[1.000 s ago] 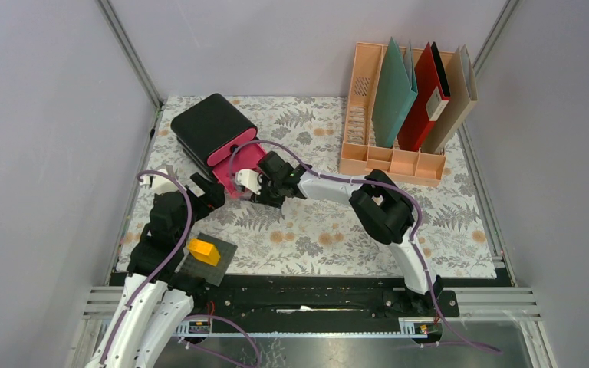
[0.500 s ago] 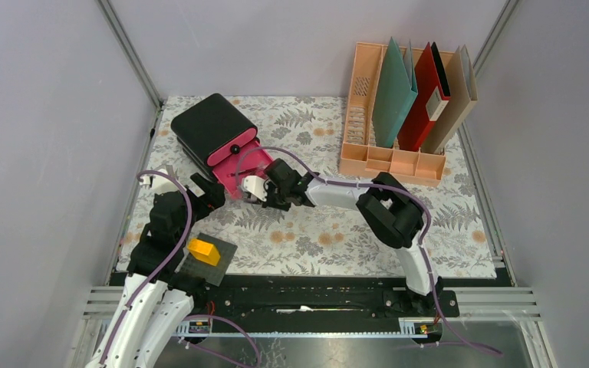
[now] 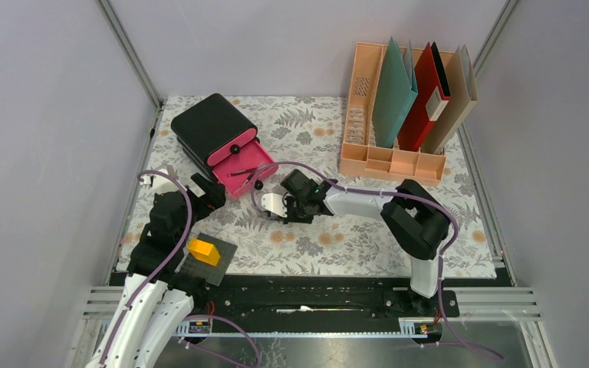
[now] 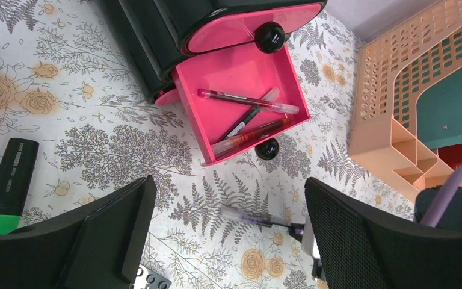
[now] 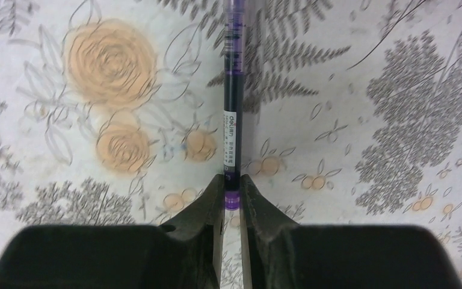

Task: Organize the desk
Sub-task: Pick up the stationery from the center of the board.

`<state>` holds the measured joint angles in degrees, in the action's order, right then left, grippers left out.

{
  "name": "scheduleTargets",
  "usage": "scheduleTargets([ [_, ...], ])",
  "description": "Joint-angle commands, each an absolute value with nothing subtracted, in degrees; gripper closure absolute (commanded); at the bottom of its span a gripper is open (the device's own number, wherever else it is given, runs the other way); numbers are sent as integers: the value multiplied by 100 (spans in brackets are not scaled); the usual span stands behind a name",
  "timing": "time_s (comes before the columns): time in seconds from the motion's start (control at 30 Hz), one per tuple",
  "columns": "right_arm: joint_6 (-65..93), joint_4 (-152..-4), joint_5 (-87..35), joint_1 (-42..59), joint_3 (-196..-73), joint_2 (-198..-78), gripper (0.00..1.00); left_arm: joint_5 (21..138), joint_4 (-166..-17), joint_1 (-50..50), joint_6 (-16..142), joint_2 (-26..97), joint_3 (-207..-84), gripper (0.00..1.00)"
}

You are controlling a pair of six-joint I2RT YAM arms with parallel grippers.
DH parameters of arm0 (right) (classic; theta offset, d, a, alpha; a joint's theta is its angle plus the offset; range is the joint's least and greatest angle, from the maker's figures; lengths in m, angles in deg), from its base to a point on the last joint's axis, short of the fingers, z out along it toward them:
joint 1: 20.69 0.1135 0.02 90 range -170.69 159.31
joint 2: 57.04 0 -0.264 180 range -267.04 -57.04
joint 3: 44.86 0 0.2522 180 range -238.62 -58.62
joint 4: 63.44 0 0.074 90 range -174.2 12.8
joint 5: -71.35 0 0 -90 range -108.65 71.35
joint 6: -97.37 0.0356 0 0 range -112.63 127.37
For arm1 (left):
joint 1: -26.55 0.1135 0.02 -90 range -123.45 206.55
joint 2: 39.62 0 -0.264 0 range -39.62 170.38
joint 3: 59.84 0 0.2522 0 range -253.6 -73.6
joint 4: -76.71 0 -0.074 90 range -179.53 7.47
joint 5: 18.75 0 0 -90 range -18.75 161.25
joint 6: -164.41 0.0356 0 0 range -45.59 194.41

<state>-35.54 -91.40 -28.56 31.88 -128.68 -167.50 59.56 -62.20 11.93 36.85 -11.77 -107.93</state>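
Pinching a purple pen point(image 5: 231, 120), right fingers point(image 5: 204, 208) sit near the pink drawer point(image 4: 231, 71).

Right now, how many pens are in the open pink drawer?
3: a dark-red pen slanting across the middle, a black pen crossing it, a red pen along the front wall. Others may hide further in.

- On my feed the left arm point(image 3: 138, 314) has white lower links and chunky black joint housings.
- The right arm point(image 3: 357, 204) matches it, with white tubes and black blocks at the joints.
- A purple cable point(image 3: 189, 215) loops along each arm.
- The left gripper point(image 4: 228, 186) has broad black left fingers point(image 4: 361, 241); I see a fine mesh texture on one.
- The right gripper point(image 5: 233, 191) has narrow black right fingers point(image 5: 201, 211) that taper from a blocky black body.
- A white piece point(image 3: 273, 204) sits at the right wrist.
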Motion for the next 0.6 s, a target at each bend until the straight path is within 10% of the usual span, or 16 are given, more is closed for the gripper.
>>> scheduleTargets([
  [0.0,-3954,-9648,-2770,3228,-12659,-16278,79,6060,-6483,1213,3649,-1238,-10843,1],
  [0.57,-3545,-10389,-3463,3272,-14414,-17627,56,5989,-6408,1218,3783,-1469,-10994,1],
])
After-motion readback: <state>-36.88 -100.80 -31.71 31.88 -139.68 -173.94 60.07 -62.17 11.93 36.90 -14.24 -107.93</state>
